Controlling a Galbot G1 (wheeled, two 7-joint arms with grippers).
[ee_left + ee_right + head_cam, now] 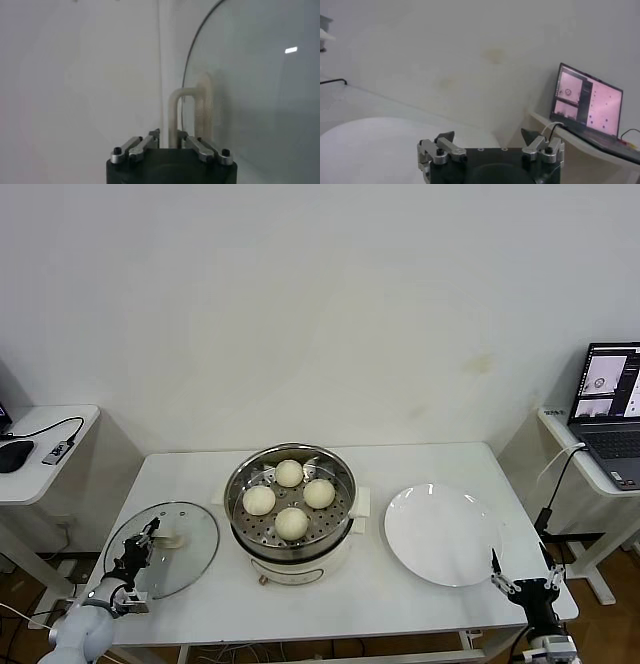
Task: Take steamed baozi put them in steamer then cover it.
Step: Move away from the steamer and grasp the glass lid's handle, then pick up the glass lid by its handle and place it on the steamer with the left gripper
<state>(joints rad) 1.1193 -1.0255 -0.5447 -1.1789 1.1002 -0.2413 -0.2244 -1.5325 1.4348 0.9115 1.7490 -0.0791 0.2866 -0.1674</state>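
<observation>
Baozi [290, 501], four cream-white round dough buns, sit in the shiny steel steamer [344, 502] at the white table's [330, 599] centre; clear glass cover [190, 549] lies near the left edge. Left wrist view: left gripper [168, 138] closing on what looks like the cover's white handle [176, 107]. Right wrist view: right gripper [488, 136] spread wide, empty, beside the white plate [365, 142].

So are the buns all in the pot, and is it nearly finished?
Yes, all four buns sit inside the steamer, and the plate is bare. The left tool is closing on the lid handle, left of the steamer. Left to do: cover the steamer. The right tool waits open.
</observation>
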